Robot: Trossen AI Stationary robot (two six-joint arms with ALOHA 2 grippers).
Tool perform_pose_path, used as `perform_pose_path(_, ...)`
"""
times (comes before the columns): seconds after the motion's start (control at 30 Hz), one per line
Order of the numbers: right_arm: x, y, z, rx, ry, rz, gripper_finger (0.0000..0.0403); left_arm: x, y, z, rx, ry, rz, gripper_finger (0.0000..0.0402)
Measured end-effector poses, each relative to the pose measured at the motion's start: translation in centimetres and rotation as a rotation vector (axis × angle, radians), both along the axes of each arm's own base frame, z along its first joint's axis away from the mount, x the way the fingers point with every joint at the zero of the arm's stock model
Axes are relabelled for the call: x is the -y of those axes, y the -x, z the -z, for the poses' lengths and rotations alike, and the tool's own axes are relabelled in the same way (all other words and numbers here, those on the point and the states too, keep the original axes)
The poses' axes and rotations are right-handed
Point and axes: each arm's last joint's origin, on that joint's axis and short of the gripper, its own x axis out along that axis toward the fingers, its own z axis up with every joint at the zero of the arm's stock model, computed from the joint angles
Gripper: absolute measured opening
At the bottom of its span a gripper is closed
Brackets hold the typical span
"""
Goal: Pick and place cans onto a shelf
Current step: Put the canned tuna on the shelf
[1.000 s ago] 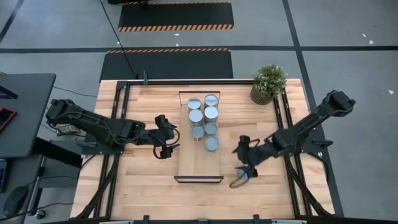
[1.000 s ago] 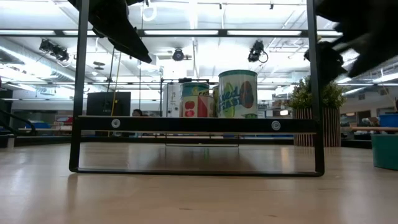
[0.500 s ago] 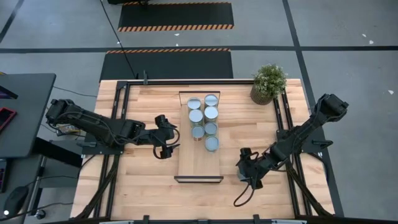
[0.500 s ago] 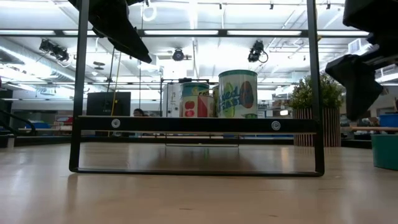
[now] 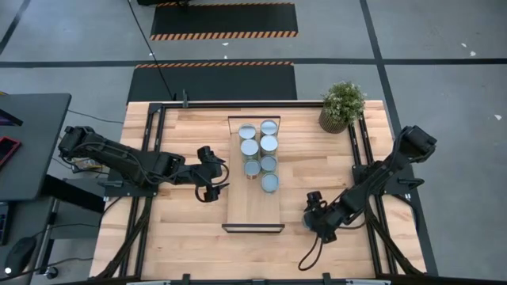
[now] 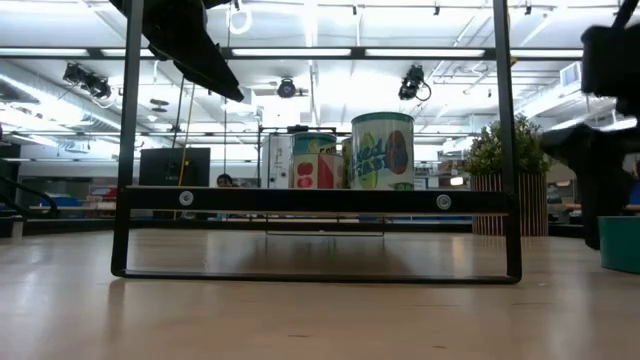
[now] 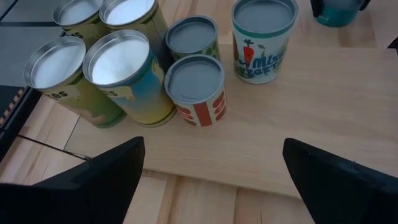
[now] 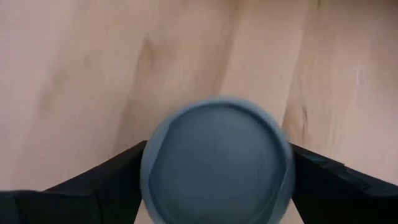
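Several cans (image 5: 260, 154) with silvery-blue tops stand upright on the far half of the long wooden shelf (image 5: 253, 207); they also show in the left wrist view (image 7: 194, 87). My left gripper (image 5: 211, 184) is open and empty, just left of the shelf. My right gripper (image 5: 318, 220) is open and points down over a teal can (image 8: 217, 165) that stands on the table right of the shelf. One finger is on either side of that can. In the high view the gripper hides the can; the low view shows it (image 6: 620, 245). My right gripper comes at the teal can from above, with its fingers (image 8: 93, 190) beside the can's round top (image 8: 217, 124). I cannot tell whether they touch its sides. The can stands upright on the table.
A potted green plant (image 5: 342, 104) stands at the far right of the table. The shelf's dark frame (image 6: 315, 200) shows in the low view. Bare wood lies on the shelf's near half and on the table's near side.
My right gripper has come down from high above the table and a little toward the near edge, tipping to point down over the teal can. My left gripper and the cans on the shelf have kept still.
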Motion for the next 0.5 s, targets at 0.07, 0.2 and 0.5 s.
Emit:
perform_pose_path(0.07,0.1,0.12,0.38,-0.027,0.022,0.0,0.0349,0.0,0.0,0.0,0.0,0.0,0.0,0.0387)
perform_pose_path(0.2,0.22,0.13,0.41,-0.024,0.04,0.009,0.0349,0.01,-0.01,-0.01,0.002,0.001,0.0,0.0387)
perform_pose_path(0.5,0.36,0.11,0.23,0.002,0.064,0.03,0.0316,0.0,0.0,0.0,0.0,0.0,0.0,0.0387)
